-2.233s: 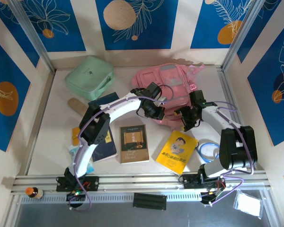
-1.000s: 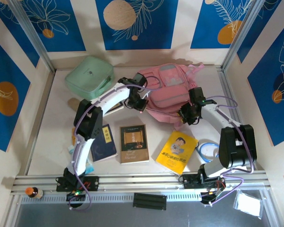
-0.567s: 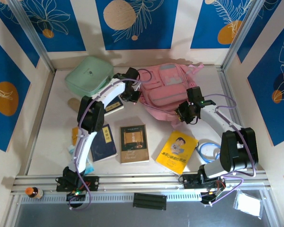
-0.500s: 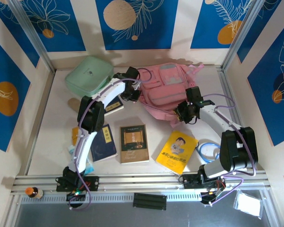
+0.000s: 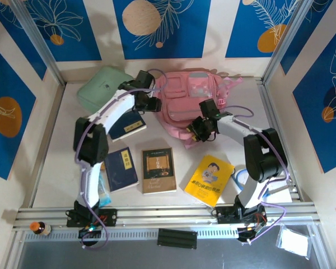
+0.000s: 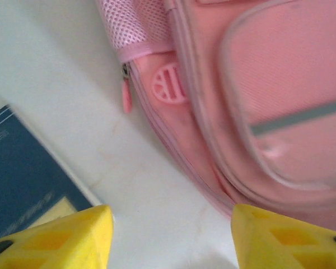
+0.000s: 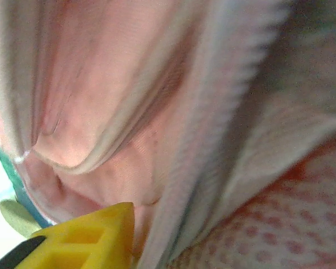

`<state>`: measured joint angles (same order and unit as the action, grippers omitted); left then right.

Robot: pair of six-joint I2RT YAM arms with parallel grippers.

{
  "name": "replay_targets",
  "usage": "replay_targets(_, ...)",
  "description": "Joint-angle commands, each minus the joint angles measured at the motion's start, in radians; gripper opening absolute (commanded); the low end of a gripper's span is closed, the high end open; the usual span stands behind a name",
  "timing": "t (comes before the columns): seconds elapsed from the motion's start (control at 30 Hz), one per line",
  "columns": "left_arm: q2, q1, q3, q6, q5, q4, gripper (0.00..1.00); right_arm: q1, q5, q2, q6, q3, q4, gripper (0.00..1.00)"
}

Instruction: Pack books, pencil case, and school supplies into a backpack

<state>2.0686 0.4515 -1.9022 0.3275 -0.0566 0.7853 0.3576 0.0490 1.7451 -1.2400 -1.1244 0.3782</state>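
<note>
The pink backpack (image 5: pixel 199 98) lies at the back middle, front pockets up. My left gripper (image 5: pixel 152 104) is open just off its left side; in the left wrist view the yellow fingertips (image 6: pixel 73 232) frame bare table, with the backpack (image 6: pixel 257 106) to the right and a navy book (image 6: pixel 28 174) to the left. My right gripper (image 5: pixel 197 130) is at the backpack's near edge, and pink fabric (image 7: pixel 157 112) presses against its one visible finger (image 7: pixel 84 238). A navy book (image 5: pixel 129 124), another navy book (image 5: pixel 123 167), the brown book (image 5: pixel 158 170) and the yellow book (image 5: pixel 209 178) lie in front. The pencil case is hidden.
The mint-green case (image 5: pixel 101 89) sits at the back left, close to the left arm. A blue ring (image 5: pixel 239 176) and white paper (image 5: pixel 280 195) lie near the right arm's base. Small items (image 5: pixel 102 193) rest by the left base. Metal posts and walls border the table.
The backpack has shifted left and turned, its near edge travelling with my right gripper. My left gripper has drawn back toward the mint-green case.
</note>
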Motion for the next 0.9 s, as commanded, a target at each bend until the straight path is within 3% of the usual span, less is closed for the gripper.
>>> replay_targets(0.0, -0.152, -0.017, 0.140, 0.066, -0.030, -0.068, 0.64, 0.033, 0.015, -0.018, 0.140, -0.041, -0.007, 0.48)
replay_targets(0.17, -0.345, -0.025, 0.407, 0.127, -0.037, -0.163, 0.73, 0.089, -0.105, -0.172, 0.326, 0.019, 0.066, 0.63)
replay_targets(0.4, -0.562, -0.027, 0.735, 0.153, -0.037, -0.271, 0.96, 0.229, -0.227, -0.290, 0.540, 0.072, 0.210, 0.67)
replay_targets(0.47, -0.609, -0.031, 0.809, 0.150, -0.019, -0.303, 1.00, 0.290, -0.258, -0.280, 0.567, 0.070, 0.249, 0.67)
replay_targets(0.67, -0.677, -0.045, 0.866, 0.122, 0.027, -0.318, 1.00, 0.432, -0.291, -0.168, 0.590, 0.020, 0.292, 0.67)
replay_targets(0.87, -0.693, -0.056, 0.867, 0.099, 0.025, -0.296, 1.00, 0.493, -0.305, 0.007, 0.616, -0.073, 0.312, 0.67)
